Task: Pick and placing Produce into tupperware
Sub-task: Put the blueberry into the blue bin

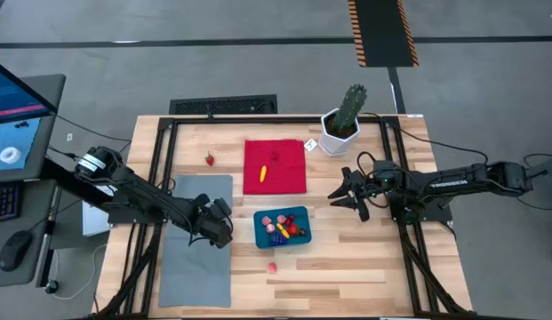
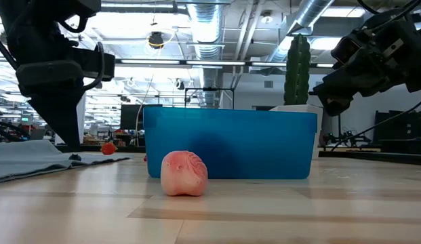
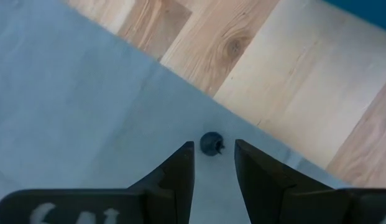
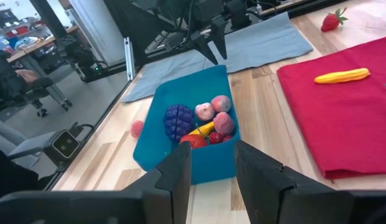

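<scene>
The left claw (image 3: 214,167) hovers part-open over a tiny dark berry (image 3: 211,144) just beyond its fingertips on the grey mat (image 3: 68,124); closing off-centre could squirt it away; the empty, parted right claw (image 1: 353,194) waits beside the tupperware (image 1: 282,227).

Tupperware (image 2: 229,144): contents hidden behind near wall, low view. Small dark piece (image 3: 211,144) on grey mat (image 3: 87,124): kind unidentifiable.
</scene>
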`<state>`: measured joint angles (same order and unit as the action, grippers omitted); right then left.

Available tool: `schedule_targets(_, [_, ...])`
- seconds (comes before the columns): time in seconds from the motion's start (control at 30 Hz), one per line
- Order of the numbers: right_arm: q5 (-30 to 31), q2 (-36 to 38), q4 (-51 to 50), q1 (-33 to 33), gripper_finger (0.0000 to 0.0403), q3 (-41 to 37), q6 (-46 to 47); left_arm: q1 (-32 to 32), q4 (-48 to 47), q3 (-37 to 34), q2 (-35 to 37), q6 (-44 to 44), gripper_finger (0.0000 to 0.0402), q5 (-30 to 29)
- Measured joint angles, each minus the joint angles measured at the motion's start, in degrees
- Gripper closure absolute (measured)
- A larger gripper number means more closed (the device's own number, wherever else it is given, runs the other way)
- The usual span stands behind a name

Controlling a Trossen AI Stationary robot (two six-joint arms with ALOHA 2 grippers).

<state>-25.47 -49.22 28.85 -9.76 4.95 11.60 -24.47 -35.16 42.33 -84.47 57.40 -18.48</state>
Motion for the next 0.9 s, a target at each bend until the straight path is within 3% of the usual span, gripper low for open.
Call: schedule_targets(0.9, [0.0, 0.0, 0.1, 0.0, 0.0261, 0.0, 0.1, 0.2, 3.1, -1.6, 0.0, -0.5, 0.0297, 0.2])
